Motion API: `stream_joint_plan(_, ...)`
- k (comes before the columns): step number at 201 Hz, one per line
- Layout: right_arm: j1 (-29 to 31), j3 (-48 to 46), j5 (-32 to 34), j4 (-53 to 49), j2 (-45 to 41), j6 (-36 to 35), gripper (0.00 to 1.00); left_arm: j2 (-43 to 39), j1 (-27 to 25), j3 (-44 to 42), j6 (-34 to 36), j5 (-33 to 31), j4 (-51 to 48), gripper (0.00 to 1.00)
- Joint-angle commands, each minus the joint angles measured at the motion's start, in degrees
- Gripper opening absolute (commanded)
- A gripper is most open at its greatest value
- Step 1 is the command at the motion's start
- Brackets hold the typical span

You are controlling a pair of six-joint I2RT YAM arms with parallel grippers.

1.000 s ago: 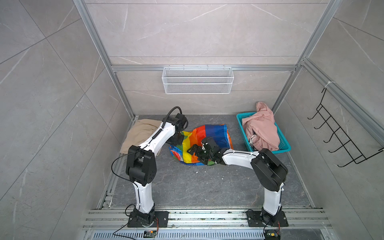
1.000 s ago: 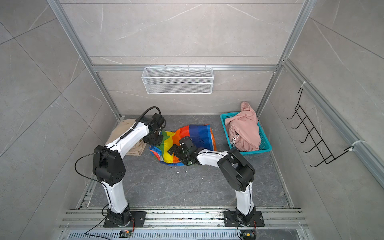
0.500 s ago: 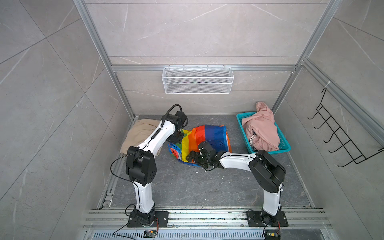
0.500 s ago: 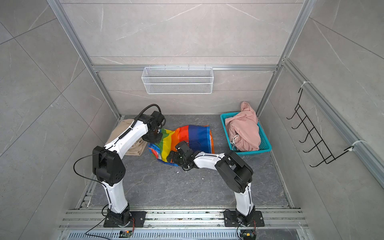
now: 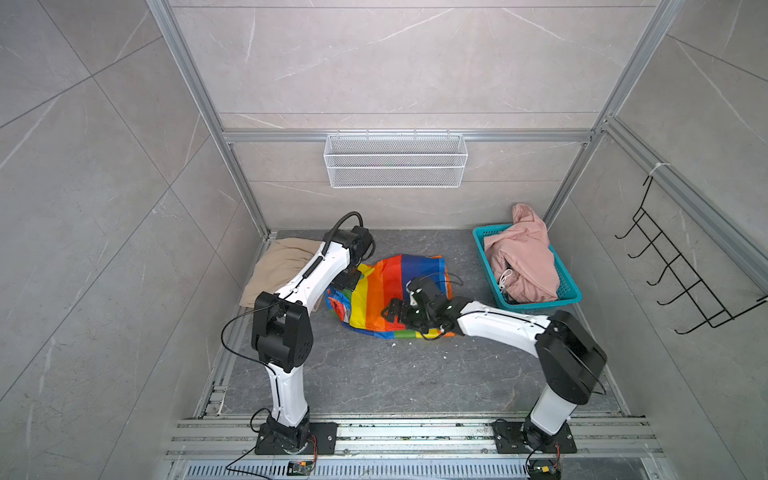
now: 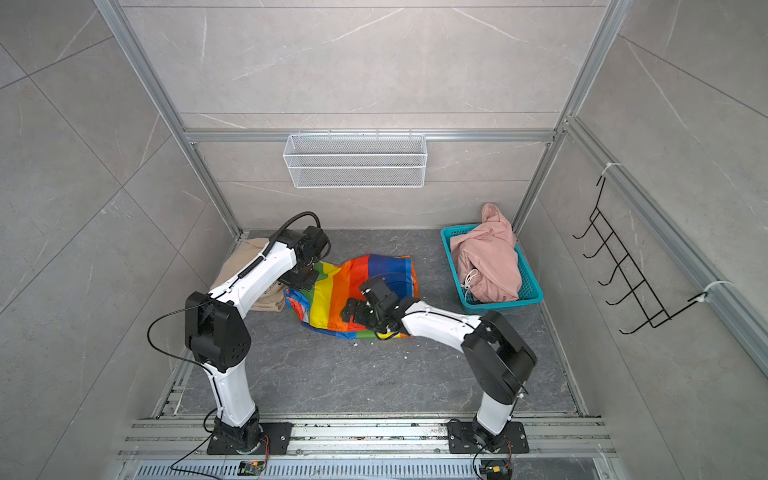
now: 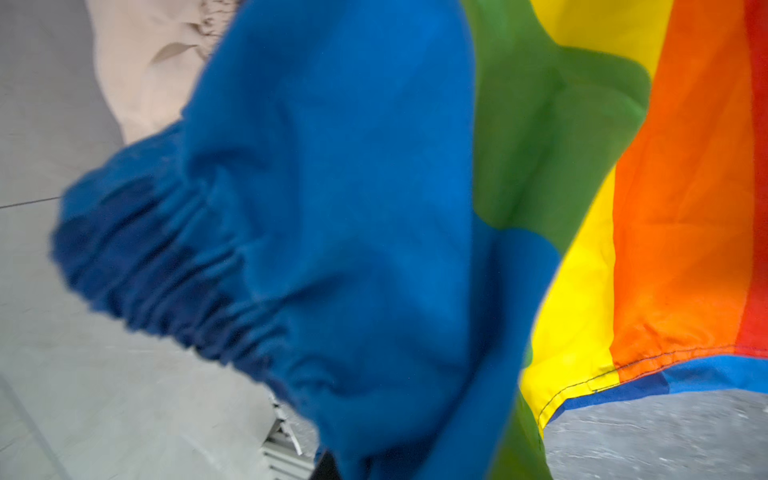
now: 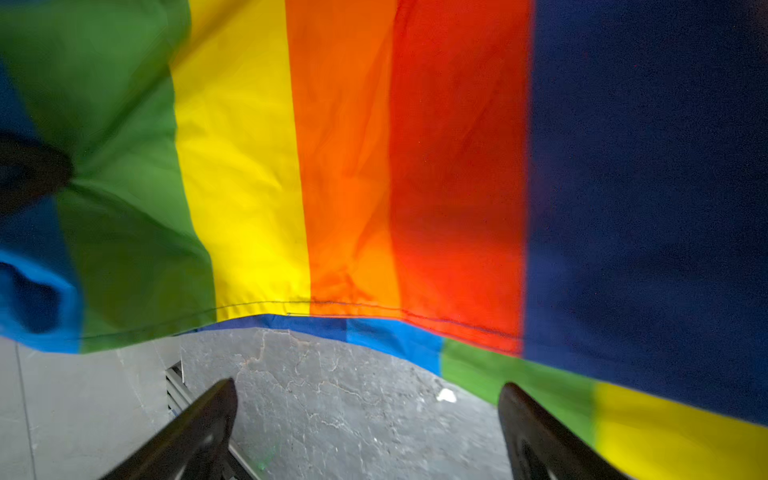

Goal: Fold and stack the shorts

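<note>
Rainbow shorts [image 5: 386, 286]: fold in hand. My left jaws pinch one edge, right jaws gape empty by hem [image 8: 345, 311]; next I'd grab hem.

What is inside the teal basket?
The dusty pink shorts fill the teal basket, one end rising over its far rim. Anything beneath them is covered and cannot be seen.

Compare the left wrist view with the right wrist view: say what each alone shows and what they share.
Only the left wrist view shows the beige shorts and the gathered blue waistband of the rainbow-striped shorts. Only the right wrist view shows the right gripper, open, and a white scrap on the grey surface. Both show the striped fabric's hem and that surface.
</note>
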Motion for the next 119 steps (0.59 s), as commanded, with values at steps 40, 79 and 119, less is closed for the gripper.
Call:
stream_joint_plan(40,-9.8,6.9,6.7,-18.2,5.7,-17.3,0.99,-1.1,-0.1,7.9,-0.1,-8.6,-9.1,0.00)
stream_joint_plan(79,-9.8,7.3,4.6,-15.7,11.6,-16.7,0.99,0.4,-1.3,14.7,-2.7,-4.1,-13.1,0.00)
stream_joint_plan(119,-9.0,7.2,1.9,-13.1,14.3,-14.9,0.99,2.3,-2.7,18.0,-5.1,-0.1,-15.9,0.00)
